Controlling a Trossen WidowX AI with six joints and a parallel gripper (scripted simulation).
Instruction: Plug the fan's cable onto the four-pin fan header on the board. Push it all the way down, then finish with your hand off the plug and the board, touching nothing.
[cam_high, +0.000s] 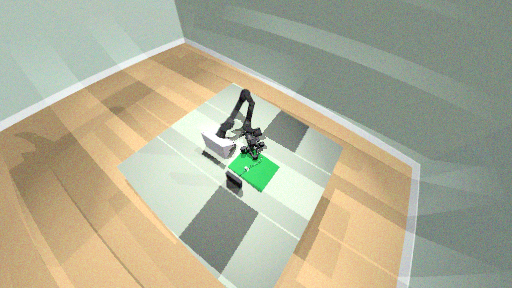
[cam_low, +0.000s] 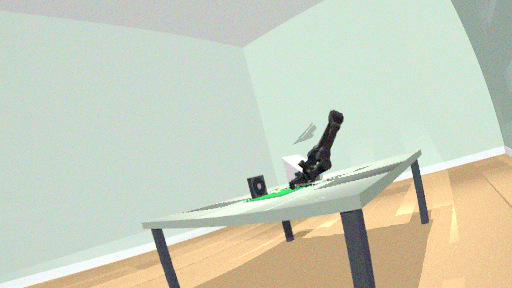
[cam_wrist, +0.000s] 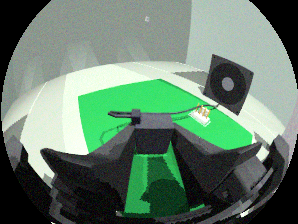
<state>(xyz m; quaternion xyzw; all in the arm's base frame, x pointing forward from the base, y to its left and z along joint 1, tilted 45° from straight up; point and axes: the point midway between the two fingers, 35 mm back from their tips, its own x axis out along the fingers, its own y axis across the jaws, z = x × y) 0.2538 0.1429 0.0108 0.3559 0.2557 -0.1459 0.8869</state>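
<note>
The green board (cam_high: 262, 175) (cam_low: 270, 194) (cam_wrist: 113, 106) lies flat on the table. The black square fan (cam_high: 233, 181) (cam_low: 257, 186) (cam_wrist: 229, 83) stands upright at the board's edge. A thin cable (cam_wrist: 186, 111) runs from the fan across the board. My gripper (cam_high: 255, 151) (cam_low: 296, 184) (cam_wrist: 153, 127) is low over the board's near edge, shut on the dark plug (cam_wrist: 150, 128) at the cable's end. The small pale four-pin header (cam_high: 246, 170) (cam_wrist: 200, 116) sits on the board between the plug and the fan, apart from the plug.
A white box (cam_high: 218, 143) (cam_low: 293, 166) stands on the table (cam_high: 165, 175) (cam_low: 350, 192) beside the arm's base, left of the board. The table has dark grey patches (cam_high: 220, 225).
</note>
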